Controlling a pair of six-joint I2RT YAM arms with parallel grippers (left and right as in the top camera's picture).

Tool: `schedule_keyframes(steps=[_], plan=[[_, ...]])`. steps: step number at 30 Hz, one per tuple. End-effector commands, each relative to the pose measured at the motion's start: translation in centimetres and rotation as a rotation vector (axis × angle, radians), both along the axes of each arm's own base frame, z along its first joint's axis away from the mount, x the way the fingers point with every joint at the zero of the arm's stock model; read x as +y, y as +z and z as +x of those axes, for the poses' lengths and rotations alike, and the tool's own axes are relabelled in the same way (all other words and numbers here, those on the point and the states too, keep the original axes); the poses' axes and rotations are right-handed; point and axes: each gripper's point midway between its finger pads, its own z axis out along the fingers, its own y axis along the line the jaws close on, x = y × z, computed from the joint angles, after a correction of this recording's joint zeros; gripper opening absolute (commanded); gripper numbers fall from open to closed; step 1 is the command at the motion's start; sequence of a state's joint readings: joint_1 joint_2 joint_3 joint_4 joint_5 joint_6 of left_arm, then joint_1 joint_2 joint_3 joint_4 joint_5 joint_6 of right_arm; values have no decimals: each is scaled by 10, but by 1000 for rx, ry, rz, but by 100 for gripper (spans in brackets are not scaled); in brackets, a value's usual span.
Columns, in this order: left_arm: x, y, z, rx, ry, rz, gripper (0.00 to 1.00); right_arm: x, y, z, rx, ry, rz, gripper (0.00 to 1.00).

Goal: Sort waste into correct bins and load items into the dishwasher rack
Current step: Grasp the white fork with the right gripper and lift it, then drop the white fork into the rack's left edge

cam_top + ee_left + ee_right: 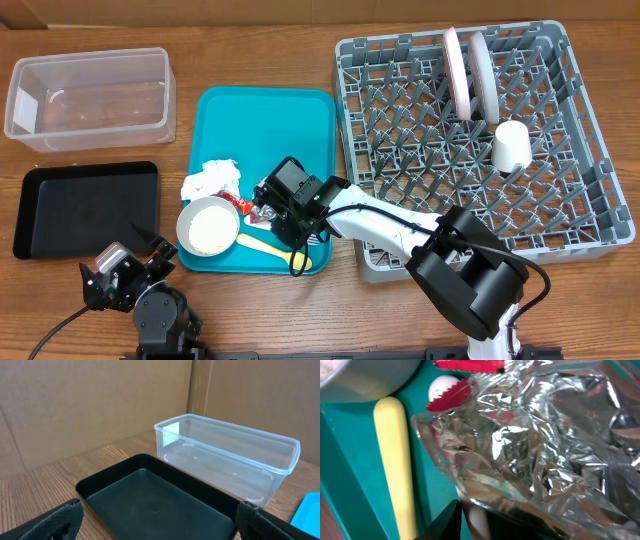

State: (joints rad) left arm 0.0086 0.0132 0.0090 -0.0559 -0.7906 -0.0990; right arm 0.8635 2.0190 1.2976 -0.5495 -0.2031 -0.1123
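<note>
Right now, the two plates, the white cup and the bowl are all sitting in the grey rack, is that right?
Not quite: the bowl is not in the grey rack. It sits on the teal tray, as the overhead view shows. The two plates and the white cup are in the rack.

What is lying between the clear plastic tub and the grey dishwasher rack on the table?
The teal tray lies between the clear tub and the dishwasher rack, as the overhead view shows.
</note>
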Motion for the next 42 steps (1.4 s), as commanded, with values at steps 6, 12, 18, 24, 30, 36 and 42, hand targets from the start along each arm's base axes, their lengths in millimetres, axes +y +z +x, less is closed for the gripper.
schedule_keyframes(steps=[6, 12, 18, 24, 30, 36, 42], plan=[[3, 0, -3, -13, 23, -8, 100, -11, -11, 3, 6, -46, -70, 30], [3, 0, -3, -13, 23, -8, 100, -14, -12, 11, -106, -58, -140, 24], [3, 0, -3, -13, 23, -8, 100, -12, -5, 6, -104, -48, -156, 20], [3, 0, -3, -13, 23, -8, 100, -10, 50, 0, -76, -40, -145, 17], [3, 0, -3, -13, 23, -8, 100, -12, 90, -6, -67, -70, -100, 17], [3, 0, -3, -13, 23, -8, 100, -18, 115, -11, -56, -79, -103, 15], [3, 0, -3, -13, 23, -8, 100, -22, 151, -2, -83, -161, -108, 13]])
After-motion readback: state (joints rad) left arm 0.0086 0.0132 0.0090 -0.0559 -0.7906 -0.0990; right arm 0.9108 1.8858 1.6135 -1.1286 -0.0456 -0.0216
